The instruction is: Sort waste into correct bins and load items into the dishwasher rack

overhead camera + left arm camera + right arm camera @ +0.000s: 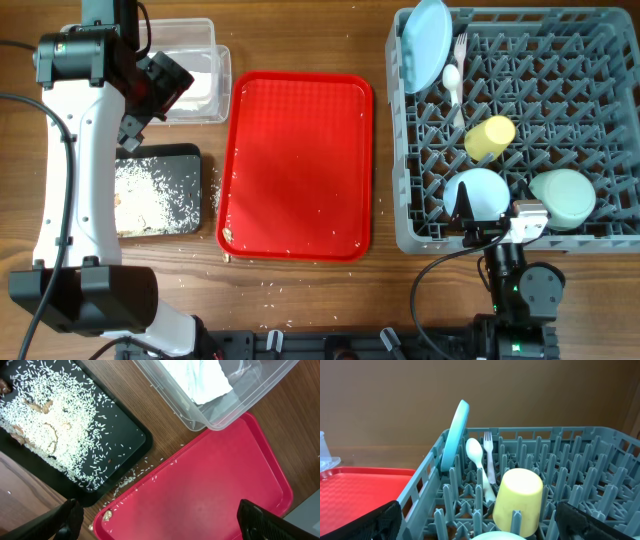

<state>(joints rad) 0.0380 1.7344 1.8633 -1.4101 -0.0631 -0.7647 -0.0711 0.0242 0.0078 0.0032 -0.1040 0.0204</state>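
The grey dishwasher rack (610,60) stands at the right. In it are a light blue plate (430,45) on edge, a white fork (461,45), a white spoon (452,80), a yellow cup (490,137), a light blue bowl (478,190) and a mint green bowl (563,195). The clear tub (195,90) holds the white napkin (200,377). The black tray (185,160) holds rice and brownish scraps (45,425). My left gripper (165,85) is open and empty near the clear tub and the black tray. My right gripper (480,225) is open and empty at the rack's front edge, facing the cup (520,500).
The red tray (297,165) lies between the bins and the rack, with a few rice grains and a small scrap (106,515) at its corner. Loose rice lies on the wooden table beside the black tray. The plate (455,435), spoon (476,455) and fork (489,455) show in the right wrist view.
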